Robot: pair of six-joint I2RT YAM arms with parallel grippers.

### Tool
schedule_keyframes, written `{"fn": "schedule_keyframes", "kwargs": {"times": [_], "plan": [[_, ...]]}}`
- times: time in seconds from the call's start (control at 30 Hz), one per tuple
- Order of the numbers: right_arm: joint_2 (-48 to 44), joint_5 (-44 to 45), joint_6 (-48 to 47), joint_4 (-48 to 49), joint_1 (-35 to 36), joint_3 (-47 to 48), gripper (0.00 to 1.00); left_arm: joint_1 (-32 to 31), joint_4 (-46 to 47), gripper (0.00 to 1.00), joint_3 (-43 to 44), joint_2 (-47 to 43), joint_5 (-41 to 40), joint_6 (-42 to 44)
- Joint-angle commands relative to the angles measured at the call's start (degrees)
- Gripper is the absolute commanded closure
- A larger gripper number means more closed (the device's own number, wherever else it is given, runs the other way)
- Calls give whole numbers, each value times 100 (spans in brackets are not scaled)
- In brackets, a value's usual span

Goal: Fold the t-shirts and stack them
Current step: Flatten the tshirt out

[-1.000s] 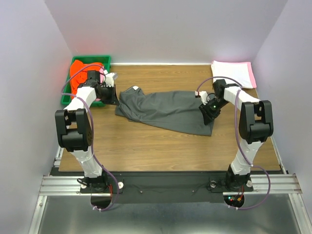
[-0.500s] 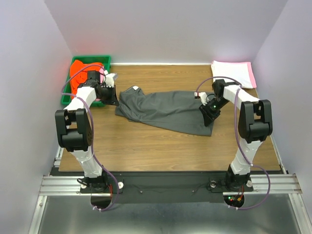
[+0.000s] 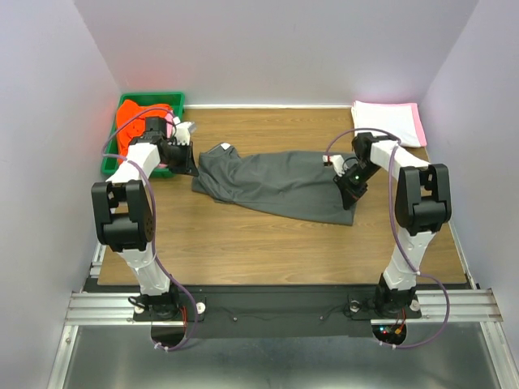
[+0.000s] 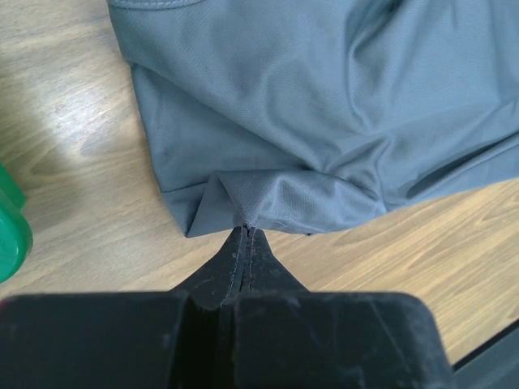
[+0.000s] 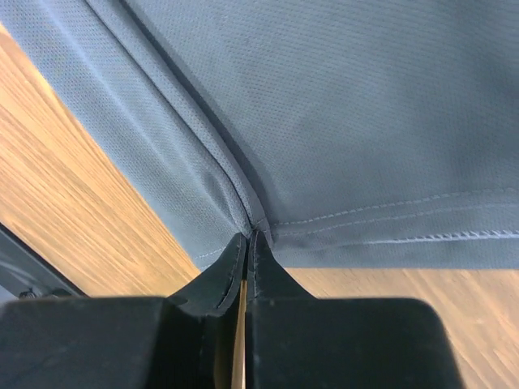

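Note:
The dark charcoal grey t-shirt lies spread crosswise on the wooden table. My left gripper is at its left end. In the left wrist view the jaws are pressed together on a small fold of the shirt's edge. My right gripper is at the shirt's right end. In the right wrist view it is shut on the hem corner of the grey cloth, beside the stitched seam. An orange-red t-shirt fills the bin. A folded white t-shirt lies on a pink one at the back right.
A green plastic bin stands at the back left corner, close behind my left arm; its green rim shows at the left of the left wrist view. Purple walls close in the table on three sides. Bare wood lies in front of the shirt.
My right gripper has closed on the grey shirt's hem at its right end. The left gripper has stayed shut on the left end, and the shirt has barely moved.

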Motion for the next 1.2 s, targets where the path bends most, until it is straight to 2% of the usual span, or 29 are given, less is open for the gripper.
{"fn": "schedule_keyframes", "kwargs": {"times": [0.0,0.07,0.23,0.27,0.3,0.37,0.4,0.43,0.5,0.6,0.63,0.67,0.73,0.8,0.9,0.93,1.0,1.03,1.1,1.13,1.17], "plan": [[-176,190,30,-111,43,436,99,-13,-192,100,590,-346,272,8],[-369,199,214,-93,-44,822,100,4,-324,100,871,-425,307,17],[-397,190,838,-76,-483,2429,99,153,-439,100,2443,-408,483,-316],[-327,234,978,-32,-475,3102,100,180,-412,100,2733,-356,527,-413],[-265,252,1224,-5,-641,3535,99,198,-386,100,3354,-320,545,-631],[-134,313,1471,39,-783,4353,99,215,-246,100,4033,-241,597,-852],[41,366,1724,39,-809,5297,99,215,-149,100,4341,-258,624,-940],[95,410,1814,48,-844,5680,99,215,95,100,4840,-285,650,-1098],[35,585,1981,205,-844,6341,99,224,378,100,5187,-451,502,-1178],[-482,911,2044,837,-844,5819,100,312,634,100,4979,-881,194,-1091],[-998,990,2017,1004,-844,5042,99,347,634,100,4525,-1039,150,-1056],[-1212,1095,1982,1275,-844,4703,100,417,651,100,4224,-1389,71,-951],[-1799,1262,1920,1531,-844,3843,100,461,991,100,3004,-2117,-78,-837],[-1987,1411,1903,1585,-844,3567,99,444,1309,100,1995,-2524,-166,-731],[-1804,1904,2025,1937,-844,3872,100,435,1565,100,2049,-2492,-395,-888],[-1620,1939,2217,1981,-844,4213,99,444,1653,100,2590,-2334,-456,-958],[-918,1957,2673,2017,-844,5626,99,444,1697,100,3417,-1685,-624,-1229],[-698,1966,2789,2016,-844,6119,99,444,1663,100,4553,-1413,-641,-1292],[-318,1983,2887,2086,-836,6919,99,444,1592,100,5806,-613,-589,-1494],[-326,2001,2965,2165,-836,7280,99,444,1618,100,6882,-419,-571,-1625],[-422,1966,2966,2427,-836,7240,99,444,1714,100,7224,-251,-597,-1688]]}}
